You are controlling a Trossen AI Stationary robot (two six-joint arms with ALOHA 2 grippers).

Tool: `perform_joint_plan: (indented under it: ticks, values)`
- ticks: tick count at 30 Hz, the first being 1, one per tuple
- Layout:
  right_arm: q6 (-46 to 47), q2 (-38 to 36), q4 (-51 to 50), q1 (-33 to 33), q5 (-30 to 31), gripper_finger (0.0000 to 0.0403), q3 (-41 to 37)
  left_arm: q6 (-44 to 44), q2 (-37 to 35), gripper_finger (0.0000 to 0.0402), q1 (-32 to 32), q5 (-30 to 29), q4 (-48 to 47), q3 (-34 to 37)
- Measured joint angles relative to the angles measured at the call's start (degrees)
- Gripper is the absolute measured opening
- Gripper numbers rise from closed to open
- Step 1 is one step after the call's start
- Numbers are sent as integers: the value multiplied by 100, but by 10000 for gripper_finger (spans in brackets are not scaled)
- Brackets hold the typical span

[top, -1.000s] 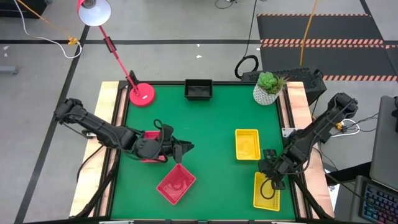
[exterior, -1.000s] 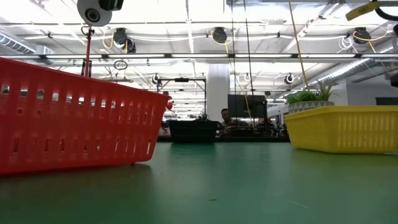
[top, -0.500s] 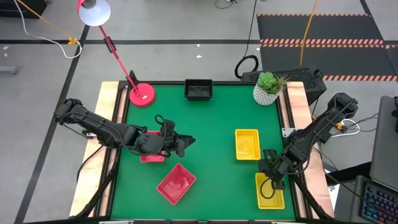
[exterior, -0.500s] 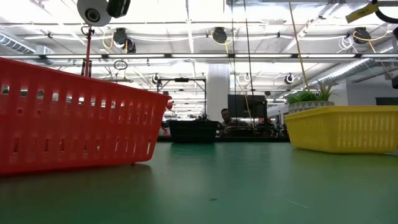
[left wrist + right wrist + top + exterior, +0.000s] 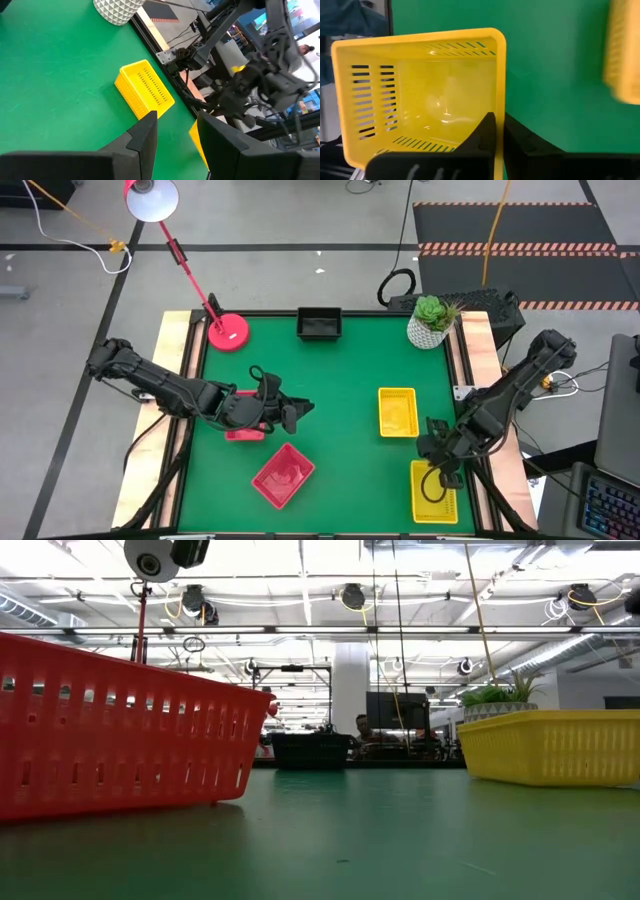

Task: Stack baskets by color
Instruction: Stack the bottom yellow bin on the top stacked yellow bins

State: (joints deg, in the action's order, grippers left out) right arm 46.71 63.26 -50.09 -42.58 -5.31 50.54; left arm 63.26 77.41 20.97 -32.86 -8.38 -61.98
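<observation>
Right claw (image 5: 496,131) has just clamped onto the rim of the near-right yellow basket (image 5: 432,490); ready to lift onto other yellow basket (image 5: 397,412). Left claw (image 5: 175,131) hovers part-open mid-worktop.

One black basket (image 5: 319,324) sits at the far middle edge of the green worktop (image 5: 340,390). A red basket (image 5: 282,474) lies skewed near the front left, with another red basket (image 5: 243,431) just behind it, mostly hidden. One yellow basket (image 5: 397,411) lies flat right of centre, and a second yellow basket (image 5: 433,491), at the front right corner, is pinched at its rim by the right claw (image 5: 441,471).
</observation>
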Motion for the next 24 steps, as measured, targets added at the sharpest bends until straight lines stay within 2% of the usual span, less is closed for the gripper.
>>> perform_joint_plan:
  ticks: [16,24]
  values:
    - [-412,25,-2385,703,99,3,2847,-5,0,140,92,0,0,0]
    - [-986,528,-3531,1237,92,2,4423,-18,0,140,92,0,-1,0]
